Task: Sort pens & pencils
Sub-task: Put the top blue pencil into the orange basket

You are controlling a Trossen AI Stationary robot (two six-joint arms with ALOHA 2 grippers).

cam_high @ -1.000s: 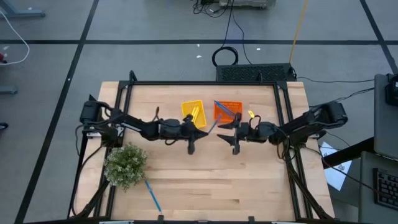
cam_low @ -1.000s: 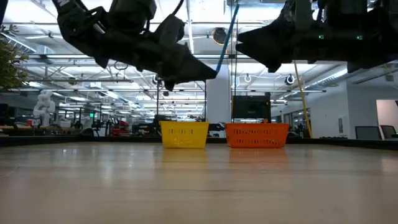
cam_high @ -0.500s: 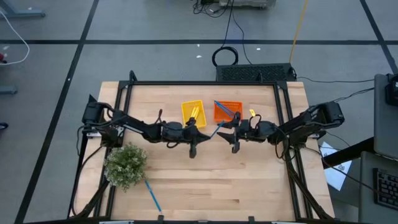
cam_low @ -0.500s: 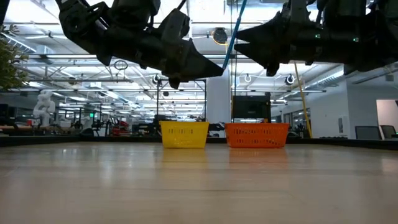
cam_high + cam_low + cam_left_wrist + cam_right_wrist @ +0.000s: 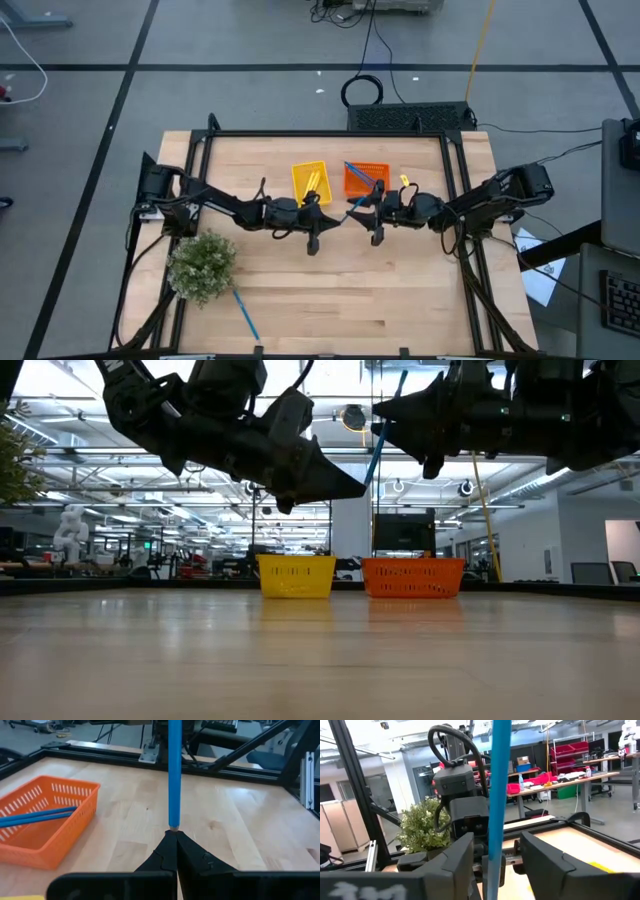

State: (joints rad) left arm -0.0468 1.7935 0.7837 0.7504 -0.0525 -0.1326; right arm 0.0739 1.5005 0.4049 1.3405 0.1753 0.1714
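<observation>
Blue pen passed between two sets of jaws above the desk.

Blue pen [image 5: 174, 775]: one end pinched in the left jaws [image 5: 172, 836], which are closed tight on its tip; its shaft runs between the right jaws' fingers [image 5: 455, 857], which stand apart on either side with a gap visible. Both arms meet mid-desk, in front of the orange basket [image 5: 364, 177], which holds more blue pens [image 5: 35, 816]; the yellow basket [image 5: 310, 180] beside it holds pencils [image 5: 313, 181]. Another pen [image 5: 245, 312] lies near a potted plant [image 5: 203, 264]. Wooden desk [image 5: 330, 290], black frame; open workshop beyond.
</observation>
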